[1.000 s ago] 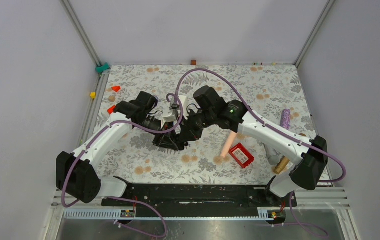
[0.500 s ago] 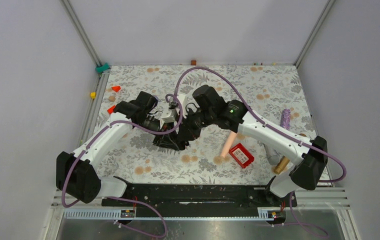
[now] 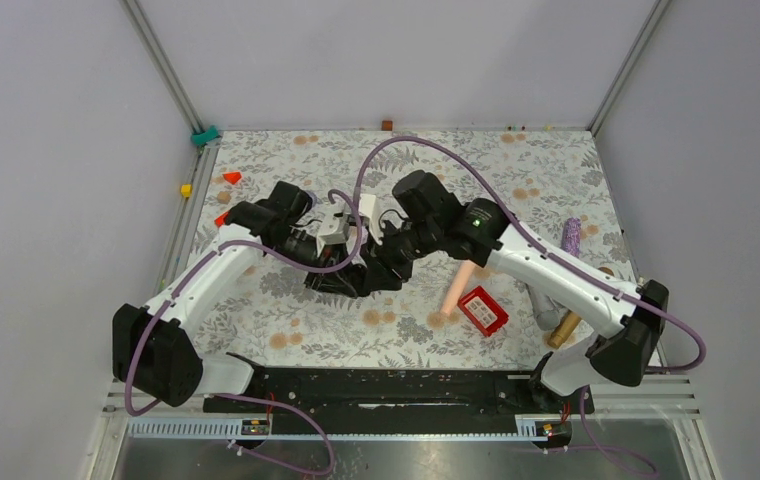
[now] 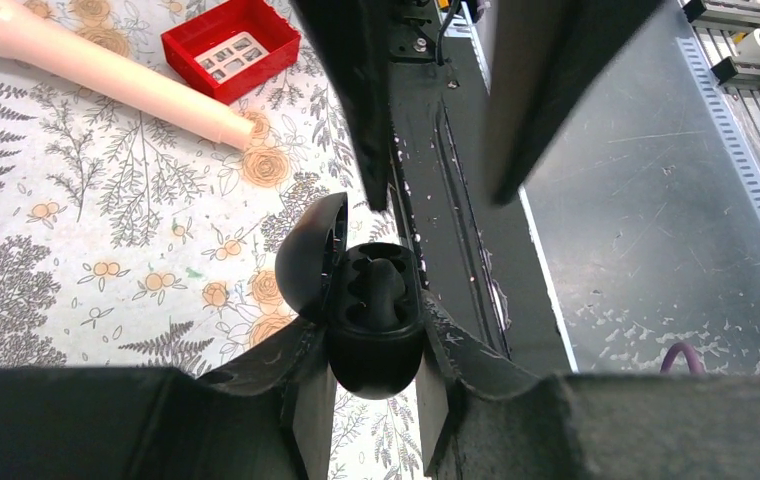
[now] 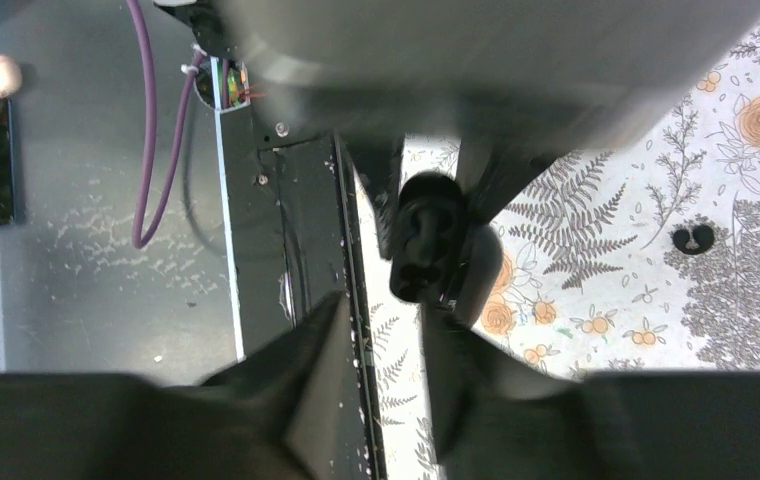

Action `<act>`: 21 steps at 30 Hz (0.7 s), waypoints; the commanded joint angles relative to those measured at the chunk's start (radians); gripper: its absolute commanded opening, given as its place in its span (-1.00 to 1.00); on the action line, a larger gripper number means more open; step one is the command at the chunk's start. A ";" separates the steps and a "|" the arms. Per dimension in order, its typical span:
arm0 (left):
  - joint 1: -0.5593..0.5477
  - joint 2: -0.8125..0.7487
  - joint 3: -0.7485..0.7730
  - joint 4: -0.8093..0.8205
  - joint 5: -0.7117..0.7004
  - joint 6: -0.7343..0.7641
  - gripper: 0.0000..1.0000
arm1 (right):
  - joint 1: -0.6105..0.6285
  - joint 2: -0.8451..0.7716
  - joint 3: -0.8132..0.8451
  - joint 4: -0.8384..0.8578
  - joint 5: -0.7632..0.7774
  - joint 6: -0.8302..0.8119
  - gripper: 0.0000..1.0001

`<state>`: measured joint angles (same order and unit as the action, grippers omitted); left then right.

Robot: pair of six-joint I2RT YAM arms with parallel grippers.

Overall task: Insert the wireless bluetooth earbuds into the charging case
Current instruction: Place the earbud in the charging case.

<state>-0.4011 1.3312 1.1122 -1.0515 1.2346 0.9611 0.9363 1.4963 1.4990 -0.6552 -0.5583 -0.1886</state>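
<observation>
Cloth printed with ferns and orange roses covers the table. In the top view, a long pale pink plastic cylinder lies at three o'clock from my meeting wrists, with a shallow red plastic tray at its four o'clock.

My left gripper is clamped on the glossy black oval charging case, seemingly lifted off the cloth. Its domed lid is swung wide at ten o'clock.

My right gripper hangs at the case's twelve o'clock in the left wrist view, jaws parted and apparently empty.

A speck at the case's three o'clock in the right wrist view may be one of the tiny black rounded wireless bluetooth earbuds, though it is too small to be sure.

My worry is that my right fingers clip the lid and snap it shut, or that a poor pinch flicks a bud away.
</observation>
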 commanded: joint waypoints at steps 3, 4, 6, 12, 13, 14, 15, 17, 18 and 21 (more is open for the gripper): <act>0.032 -0.017 0.039 0.009 0.033 0.009 -1.00 | 0.022 -0.088 0.041 -0.068 0.061 -0.122 0.06; 0.036 -0.021 0.038 0.008 0.033 0.009 -1.00 | 0.021 -0.094 0.040 -0.074 0.070 -0.131 0.08; 0.047 -0.027 0.043 -0.009 0.035 0.030 -1.00 | 0.022 -0.105 0.042 -0.083 0.092 -0.145 0.12; 0.113 -0.026 0.083 -0.129 0.073 0.131 -1.00 | 0.021 -0.161 0.044 -0.092 0.215 -0.198 0.50; 0.124 -0.025 0.089 -0.146 0.080 0.151 -1.00 | 0.021 -0.174 0.043 -0.091 0.250 -0.208 0.78; 0.138 -0.026 0.092 -0.162 0.085 0.168 -1.00 | 0.021 -0.185 0.042 -0.091 0.282 -0.217 0.97; 0.149 -0.028 0.095 -0.171 0.088 0.179 -1.00 | 0.021 -0.197 0.040 -0.087 0.314 -0.225 0.99; 0.169 -0.031 0.101 -0.185 0.094 0.195 -1.00 | 0.021 -0.224 0.028 -0.066 0.387 -0.234 0.99; 0.181 -0.034 0.102 -0.192 0.096 0.201 -1.00 | 0.020 -0.233 0.018 -0.050 0.434 -0.232 0.99; 0.215 -0.049 0.101 -0.193 0.104 0.203 -1.00 | 0.018 -0.252 -0.022 0.010 0.568 -0.230 0.99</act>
<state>-0.2195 1.3262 1.1721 -1.2137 1.2713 1.1038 0.9489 1.2896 1.5005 -0.7315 -0.2062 -0.3958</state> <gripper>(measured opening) 0.297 0.993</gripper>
